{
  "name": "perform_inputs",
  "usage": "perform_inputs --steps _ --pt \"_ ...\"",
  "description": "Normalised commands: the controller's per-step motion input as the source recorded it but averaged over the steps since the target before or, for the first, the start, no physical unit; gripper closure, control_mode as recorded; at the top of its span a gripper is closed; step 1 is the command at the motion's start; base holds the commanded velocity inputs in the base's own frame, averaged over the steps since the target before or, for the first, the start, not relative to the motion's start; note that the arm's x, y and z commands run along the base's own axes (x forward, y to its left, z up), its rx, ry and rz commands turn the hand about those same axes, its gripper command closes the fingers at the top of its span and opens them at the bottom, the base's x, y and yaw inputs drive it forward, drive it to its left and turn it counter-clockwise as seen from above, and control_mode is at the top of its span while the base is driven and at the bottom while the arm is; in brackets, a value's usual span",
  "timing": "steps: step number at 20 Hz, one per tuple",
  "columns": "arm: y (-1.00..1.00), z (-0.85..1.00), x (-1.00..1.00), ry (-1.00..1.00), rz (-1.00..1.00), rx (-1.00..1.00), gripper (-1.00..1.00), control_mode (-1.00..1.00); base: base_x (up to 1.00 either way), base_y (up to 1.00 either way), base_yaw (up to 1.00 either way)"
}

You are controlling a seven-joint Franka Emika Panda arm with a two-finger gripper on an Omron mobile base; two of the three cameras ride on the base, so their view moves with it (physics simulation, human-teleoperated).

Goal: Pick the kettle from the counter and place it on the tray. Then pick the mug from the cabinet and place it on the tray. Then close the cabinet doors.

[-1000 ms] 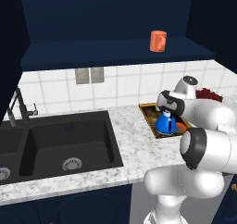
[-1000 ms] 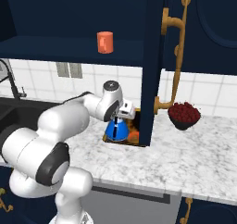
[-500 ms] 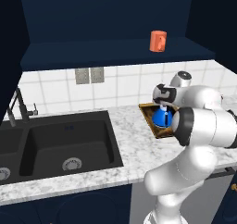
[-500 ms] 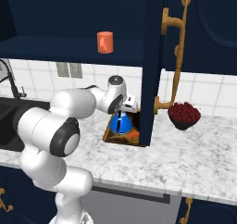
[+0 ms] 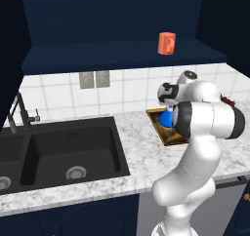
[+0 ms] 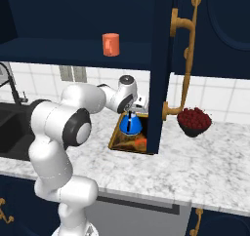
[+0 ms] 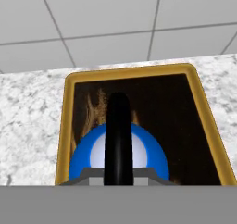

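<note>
My fingers (image 6: pixel 131 114) pinch the glossy blue kettle's (image 7: pixel 118 153) black arched handle, holding it over the gold-rimmed wooden tray's (image 7: pixel 203 107) 12 o'clock end for release.

**Kettle over the tray, mug on the shelf, door open**

The glossy blue kettle (image 7: pixel 92 160) with its black arched handle is held upright just above the brown, gold-rimmed tray (image 7: pixel 201 98), which lies on the speckled counter (image 5: pixel 141 162) by the tiled wall. The orange mug (image 6: pixel 111 44) stands upright on the navy cabinet (image 5: pixel 122 52) shelf. A cabinet door (image 6: pixel 163 59) stands open.
</note>
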Motion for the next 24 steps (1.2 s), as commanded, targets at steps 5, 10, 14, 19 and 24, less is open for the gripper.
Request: perform_inputs --steps 5,10,14,19,24 --pt "-0.11 0.0 0.43 0.0 0.0 0.0 1.0 -1.0 0.0 0.0 0.0" --pt "-0.1 0.0 0.44 0.0 0.0 0.0 1.0 -1.0 0.0 0.0 0.0" --pt "-0.03 -0.07 0.38 0.0 0.0 0.0 1.0 -1.0 0.0 0.0 0.0" --pt "0.0 -0.33 0.01 -0.01 0.0 0.0 1.0 -1.0 0.0 0.0 0.0" --pt "0.0 -0.47 -0.01 0.0 0.0 0.0 -1.0 -1.0 0.0 0.0 0.0"
